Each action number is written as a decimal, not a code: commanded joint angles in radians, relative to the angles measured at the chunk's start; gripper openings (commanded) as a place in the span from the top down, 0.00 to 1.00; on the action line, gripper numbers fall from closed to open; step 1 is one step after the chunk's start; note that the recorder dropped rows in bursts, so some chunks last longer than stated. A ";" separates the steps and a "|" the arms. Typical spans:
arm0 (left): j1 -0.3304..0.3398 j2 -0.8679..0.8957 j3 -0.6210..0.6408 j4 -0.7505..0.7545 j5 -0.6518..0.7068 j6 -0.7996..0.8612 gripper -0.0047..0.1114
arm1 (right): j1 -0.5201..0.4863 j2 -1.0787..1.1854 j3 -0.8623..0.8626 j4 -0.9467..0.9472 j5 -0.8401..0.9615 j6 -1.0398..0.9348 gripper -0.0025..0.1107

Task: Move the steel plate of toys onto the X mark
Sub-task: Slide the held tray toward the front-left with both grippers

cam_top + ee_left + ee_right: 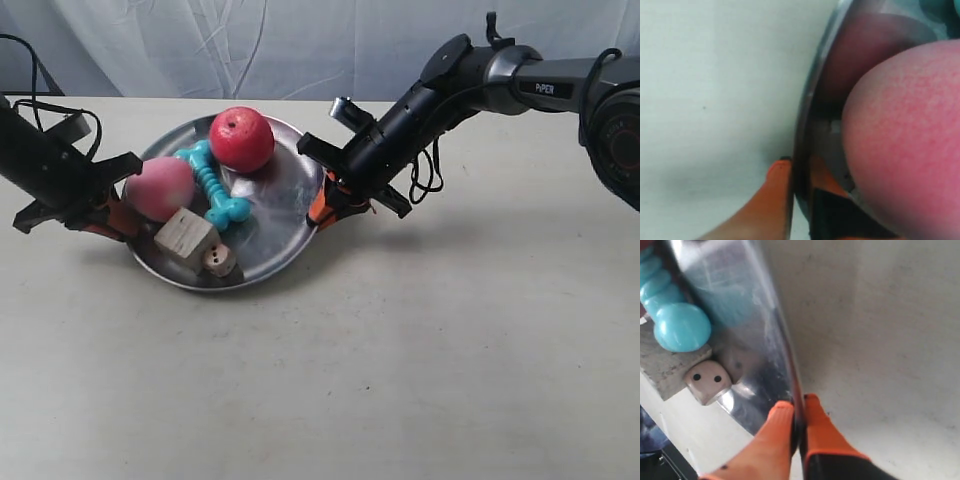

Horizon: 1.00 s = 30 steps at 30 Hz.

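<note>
The steel plate (282, 190) sits left of the table's middle and casts a shadow under its near edge. It holds a red apple (241, 138), a pink peach ball (158, 188), a teal bone (215, 185), a wooden cube (186, 238) and a die (220, 262). My left gripper (112, 215) is shut on the rim beside the peach; in its wrist view the gripper (801, 172) clamps the rim (812, 95) next to the peach (905, 140). My right gripper (325, 205) (797, 407) is shut on the opposite rim (735, 295), with the die (707, 380) and bone (680, 325) nearby. The X mark is out of view.
A white curtain hangs behind the pale table (400, 380). Black cables (40, 100) trail at the back left by the left arm. A loose cable loop (430, 170) hangs under the right arm.
</note>
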 commanded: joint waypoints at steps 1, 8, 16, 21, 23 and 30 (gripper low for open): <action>-0.031 -0.058 0.070 -0.110 0.043 0.040 0.96 | 0.067 -0.018 -0.003 0.048 0.019 0.006 0.99; -0.031 -0.057 0.158 -0.112 0.035 0.043 0.96 | 0.089 -0.016 -0.003 -0.026 0.019 0.042 0.99; -0.031 -0.057 0.204 -0.119 0.012 0.052 0.96 | 0.094 -0.014 -0.003 -0.163 0.019 0.104 0.99; -0.031 -0.057 0.204 -0.115 -0.048 0.075 0.96 | 0.094 -0.014 -0.003 -0.169 -0.017 0.104 0.99; -0.031 -0.057 0.204 -0.110 -0.079 0.075 0.96 | 0.094 -0.012 -0.003 -0.174 -0.046 0.104 0.99; -0.031 -0.057 0.204 -0.071 -0.138 0.075 0.96 | 0.094 0.006 -0.003 -0.179 -0.097 0.104 0.99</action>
